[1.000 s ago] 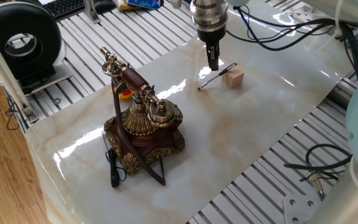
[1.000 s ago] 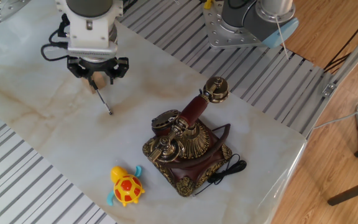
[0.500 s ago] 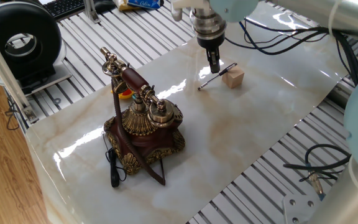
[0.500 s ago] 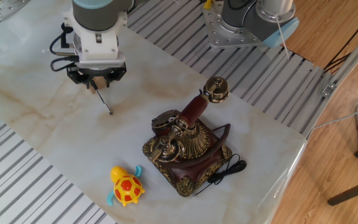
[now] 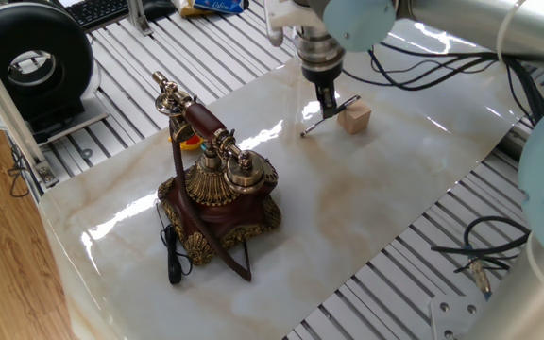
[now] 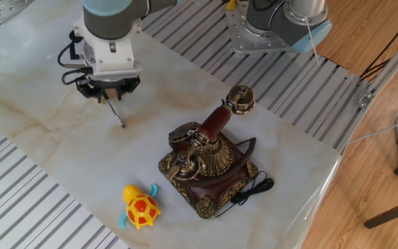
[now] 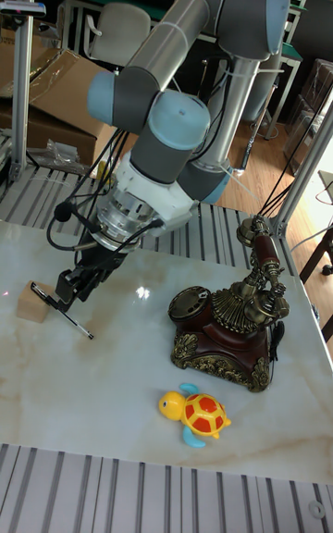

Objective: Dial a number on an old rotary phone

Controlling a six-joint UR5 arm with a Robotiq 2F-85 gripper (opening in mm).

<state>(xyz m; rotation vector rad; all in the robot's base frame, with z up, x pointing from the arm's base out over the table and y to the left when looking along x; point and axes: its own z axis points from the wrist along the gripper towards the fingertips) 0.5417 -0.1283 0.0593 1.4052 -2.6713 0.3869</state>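
Rotary phone [image 5: 217, 194] sits untouched at frame centre; dialing not begun. Gripper [image 5: 325, 98], upper right, poises around the pen [image 5: 329, 115]; closure unclear.

No legible text or labels.

Ornate rotary telephone [image 6: 206, 169]: dark reddish-brown wood, brass-gold filigree, black cord. Plastic toy turtle [image 6: 139, 206]: yellow body, orange-red shell, blue flippers. Marbled cream tabletop [image 6: 61, 152].
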